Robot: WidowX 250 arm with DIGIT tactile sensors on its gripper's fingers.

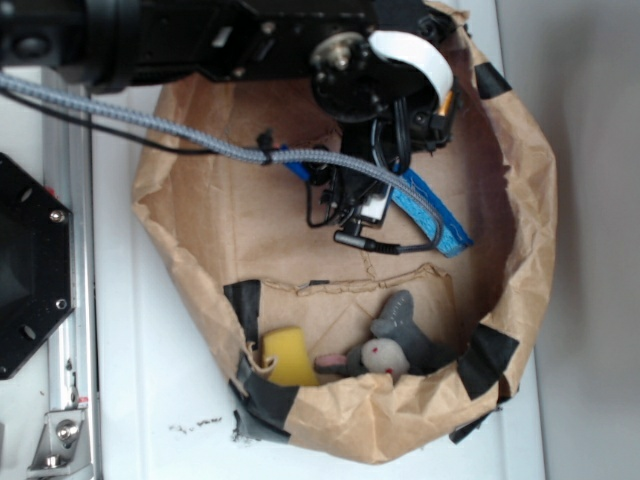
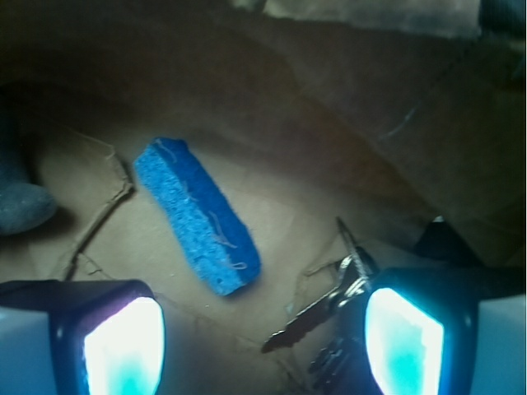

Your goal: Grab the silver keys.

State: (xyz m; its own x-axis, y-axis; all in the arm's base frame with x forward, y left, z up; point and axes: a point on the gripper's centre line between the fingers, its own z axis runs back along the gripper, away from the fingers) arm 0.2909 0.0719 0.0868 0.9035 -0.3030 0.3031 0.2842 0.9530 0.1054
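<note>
In the wrist view the silver keys [image 2: 325,317] lie splayed on the brown paper floor, just inside my right finger, which covers part of the bunch. My gripper [image 2: 263,341] is open, its two glowing pads wide apart, with bare paper and one key blade between them. A blue sponge [image 2: 198,214] lies ahead of the left finger, slanted. In the exterior view the arm and gripper [image 1: 360,215] hang over the middle of the paper bag [image 1: 520,170], hiding the keys. The blue sponge [image 1: 435,215] sticks out to the right of the gripper in that view.
The bag's crumpled walls with black tape patches [image 1: 490,355] ring the work area. A yellow sponge [image 1: 288,358] and a grey plush mouse [image 1: 395,345] lie against the near wall. A grey braided cable [image 1: 150,125] crosses the bag. A black fixture [image 1: 25,270] stands at left.
</note>
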